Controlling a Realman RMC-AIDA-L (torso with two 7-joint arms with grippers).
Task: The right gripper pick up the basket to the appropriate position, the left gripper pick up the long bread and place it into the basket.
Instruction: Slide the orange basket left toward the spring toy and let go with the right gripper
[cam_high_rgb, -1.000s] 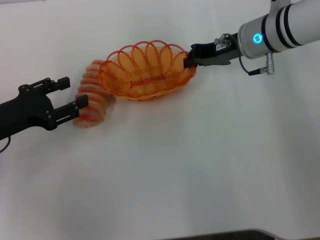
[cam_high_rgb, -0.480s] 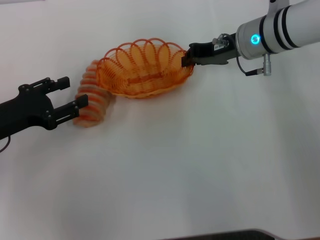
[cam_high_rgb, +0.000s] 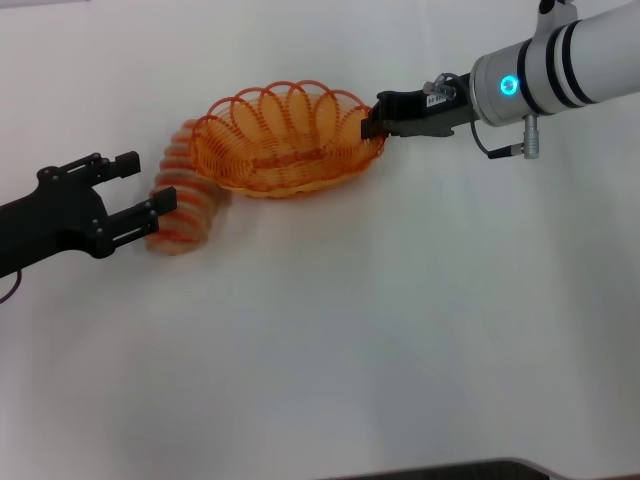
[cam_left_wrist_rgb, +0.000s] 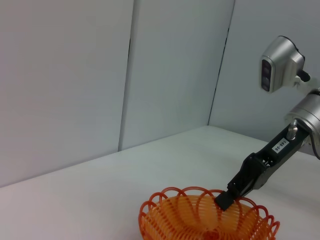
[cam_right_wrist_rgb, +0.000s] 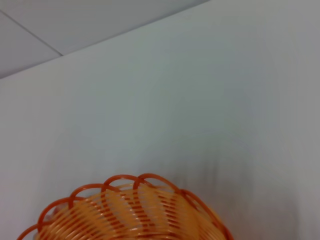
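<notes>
Right gripper (cam_high_rgb: 372, 124) clamped on right end of basket (cam_high_rgb: 285, 140) rim, basket at far centre of white table (cam_high_rgb: 380, 330), left end overlapping long bread (cam_high_rgb: 183, 200). Left gripper (cam_high_rgb: 140, 192) at left, fingers apart, just beside the loaf (not gripping). Judgement: ease basket slightly left, level and slow, set it down; left gripper holds off until then
</notes>
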